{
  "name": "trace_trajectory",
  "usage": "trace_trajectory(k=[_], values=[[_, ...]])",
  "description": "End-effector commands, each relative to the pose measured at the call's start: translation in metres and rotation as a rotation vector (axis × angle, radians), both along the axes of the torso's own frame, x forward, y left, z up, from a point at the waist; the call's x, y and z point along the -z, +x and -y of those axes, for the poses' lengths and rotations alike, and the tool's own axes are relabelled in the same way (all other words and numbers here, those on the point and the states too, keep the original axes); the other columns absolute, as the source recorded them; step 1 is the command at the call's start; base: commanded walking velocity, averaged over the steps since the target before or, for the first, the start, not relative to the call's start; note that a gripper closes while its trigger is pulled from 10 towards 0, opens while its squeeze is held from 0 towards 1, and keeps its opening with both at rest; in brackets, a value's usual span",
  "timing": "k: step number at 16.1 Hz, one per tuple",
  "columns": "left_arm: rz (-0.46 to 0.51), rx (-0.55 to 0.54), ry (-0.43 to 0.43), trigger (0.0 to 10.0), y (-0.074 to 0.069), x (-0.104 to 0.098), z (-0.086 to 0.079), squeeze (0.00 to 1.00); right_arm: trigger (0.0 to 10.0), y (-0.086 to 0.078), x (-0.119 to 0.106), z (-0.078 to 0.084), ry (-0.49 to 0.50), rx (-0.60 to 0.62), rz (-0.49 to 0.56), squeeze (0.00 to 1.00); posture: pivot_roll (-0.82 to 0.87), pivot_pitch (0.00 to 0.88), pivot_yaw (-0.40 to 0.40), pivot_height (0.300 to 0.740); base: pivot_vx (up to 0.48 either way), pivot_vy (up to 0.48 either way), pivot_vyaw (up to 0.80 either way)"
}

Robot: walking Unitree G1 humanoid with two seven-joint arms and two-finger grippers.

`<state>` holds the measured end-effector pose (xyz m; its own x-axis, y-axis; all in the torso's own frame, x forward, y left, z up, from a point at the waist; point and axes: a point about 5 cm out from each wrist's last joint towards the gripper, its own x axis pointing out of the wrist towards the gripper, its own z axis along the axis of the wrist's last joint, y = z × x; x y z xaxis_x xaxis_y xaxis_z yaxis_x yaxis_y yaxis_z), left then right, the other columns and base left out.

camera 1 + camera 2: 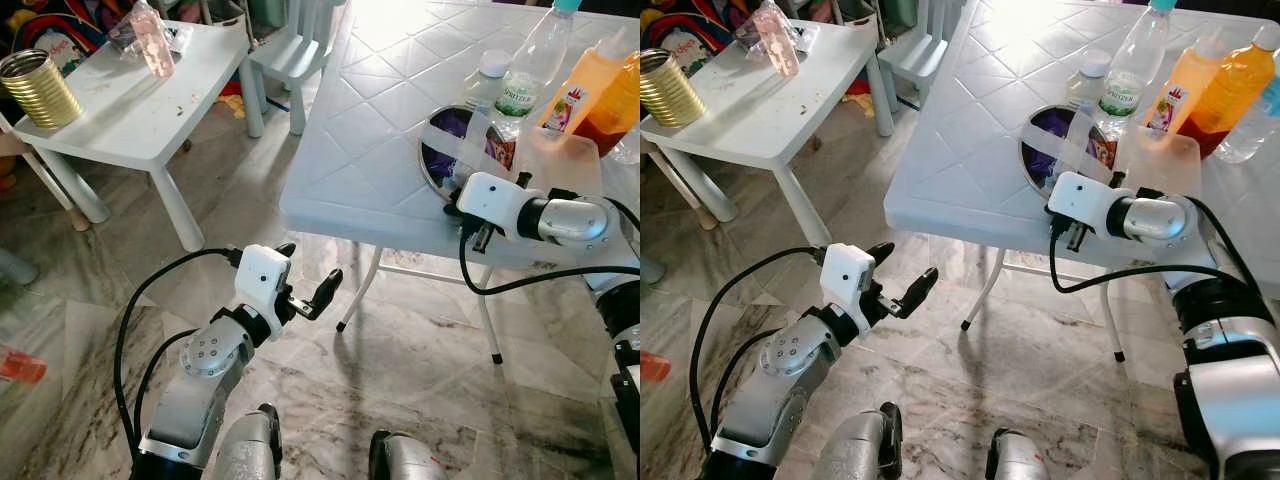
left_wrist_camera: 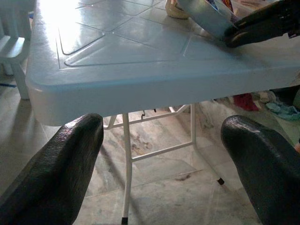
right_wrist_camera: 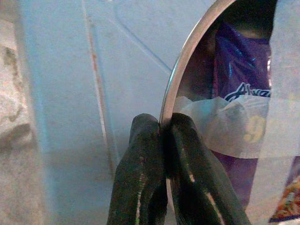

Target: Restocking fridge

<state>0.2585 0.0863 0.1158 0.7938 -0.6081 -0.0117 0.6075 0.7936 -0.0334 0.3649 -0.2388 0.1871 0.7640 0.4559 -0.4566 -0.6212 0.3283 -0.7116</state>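
Observation:
A round metal bowl [image 1: 428, 165] holding purple snack packets [image 3: 236, 70] under clear strips stands near the front edge of the white folding table [image 1: 360, 120]. My right gripper [image 1: 457, 206] is shut on the bowl's near rim [image 3: 180, 70], its fingertips [image 3: 145, 140] pinched on the metal edge. Behind the bowl stand a clear water bottle [image 1: 530, 70], a small white-capped bottle [image 1: 485, 80] and orange juice bottles [image 1: 595, 85]. My left gripper [image 1: 308, 272] is open and empty, about level with the tabletop and in front of the table's front left corner [image 2: 51, 93].
A translucent plastic tub [image 1: 560, 160] sits right of the bowl. To the left is a low white table [image 1: 150, 100] with a gold can [image 1: 38, 88] and a pink container [image 1: 152, 40]. A small chair [image 1: 295, 50] stands behind. The folding table's legs [image 1: 360, 290] rest on marble floor.

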Motion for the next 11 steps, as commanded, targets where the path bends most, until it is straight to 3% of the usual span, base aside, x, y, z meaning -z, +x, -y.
trace_trajectory(k=[1,6,7,9,10,11], values=[[0.001,-0.005,0.011,10.0,-0.002,-0.001,0.000,0.00,0.0,-0.002,0.006,0.007,-0.028,0.016,-0.031,0.00,0.09,0.172,0.034,0.740,0.000,0.000,0.00],[-0.012,-0.009,0.012,10.0,-0.002,0.000,0.002,0.00,0.0,-0.007,0.005,-0.002,-0.004,-0.073,0.033,0.00,0.09,0.170,0.033,0.740,0.000,0.000,0.00],[-0.015,-0.011,0.013,10.0,-0.001,0.001,0.002,0.00,10.0,-0.009,0.006,-0.004,0.001,-0.092,0.036,0.00,0.09,0.170,0.034,0.740,0.000,0.000,0.00],[-0.014,-0.011,0.015,10.0,-0.001,0.000,0.002,0.00,10.0,-0.009,0.006,-0.002,0.016,-0.079,0.032,0.00,0.09,0.170,0.034,0.740,0.000,0.000,0.00],[-0.015,-0.012,0.017,10.0,-0.001,0.000,0.002,0.00,10.0,-0.007,0.003,0.001,0.025,-0.063,0.046,1.00,0.09,0.170,0.034,0.740,0.000,0.000,0.00],[-0.016,-0.013,0.020,10.0,-0.001,0.001,0.001,0.00,10.0,-0.007,0.000,0.003,0.025,-0.056,0.056,1.00,0.09,0.170,0.034,0.740,0.000,0.000,0.00]])
